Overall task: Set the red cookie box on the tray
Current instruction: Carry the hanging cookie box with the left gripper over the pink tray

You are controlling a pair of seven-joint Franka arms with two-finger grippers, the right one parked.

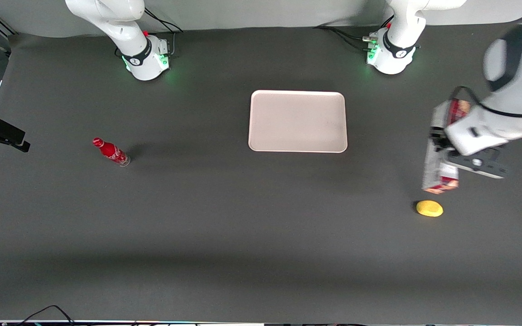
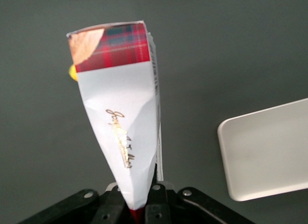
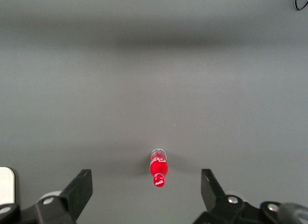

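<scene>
The red cookie box (image 1: 437, 156) is held edge-up above the table, toward the working arm's end, off to the side of the tray. My left gripper (image 1: 442, 144) is shut on the box's middle. In the left wrist view the box (image 2: 120, 123) rises from between the jaws of the gripper (image 2: 137, 197), showing its white face and red tartan end. The pale pinkish-white tray (image 1: 297, 121) lies flat in the middle of the table with nothing on it. One of its corners shows as tray (image 2: 269, 151) beside the box.
A yellow lemon-like object (image 1: 429, 208) lies on the table just nearer the front camera than the held box, and peeks out as yellow object (image 2: 72, 72). A small red soda bottle (image 1: 111, 151) stands toward the parked arm's end of the table.
</scene>
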